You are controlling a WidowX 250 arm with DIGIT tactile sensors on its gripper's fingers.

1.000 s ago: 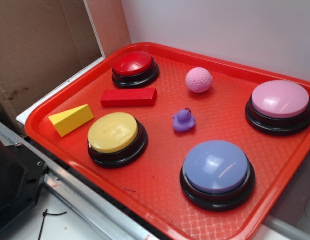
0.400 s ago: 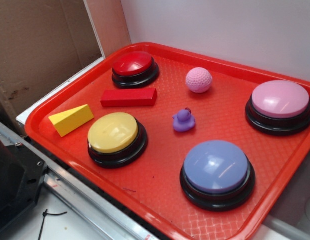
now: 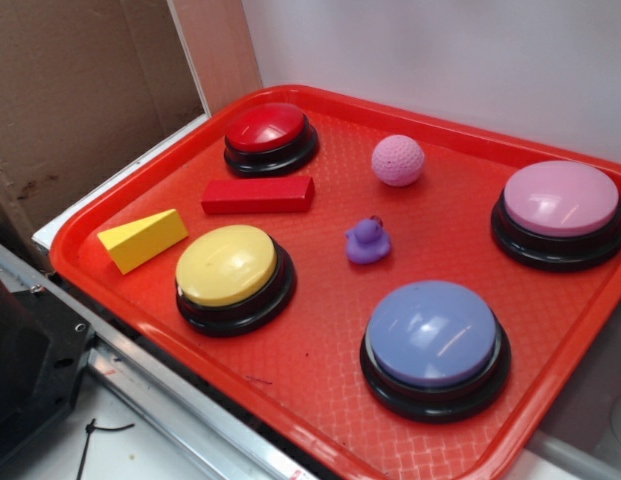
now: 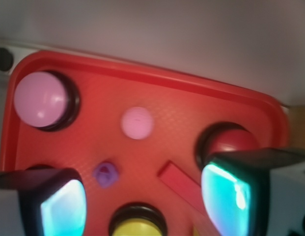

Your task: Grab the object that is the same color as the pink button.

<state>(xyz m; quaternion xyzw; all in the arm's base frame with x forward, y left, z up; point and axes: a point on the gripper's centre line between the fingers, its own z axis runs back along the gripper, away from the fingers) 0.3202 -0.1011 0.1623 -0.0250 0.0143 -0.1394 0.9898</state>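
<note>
Wrist: pink ball (image 4: 137, 122) beyond pincer (image 4: 145, 204).

Pink dimpled ball (image 3: 398, 160); pale pink button (image 3: 560, 197), black base; purple duck (image 3: 367, 241); red textured tray (image 3: 320, 330).

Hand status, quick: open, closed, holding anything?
Hand: open, holding nothing, fingers spread wide above the tray.

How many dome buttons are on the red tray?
4: red button at the far left corner, yellow button near the front left, lavender-blue button at the front, pink button on the right.
</note>
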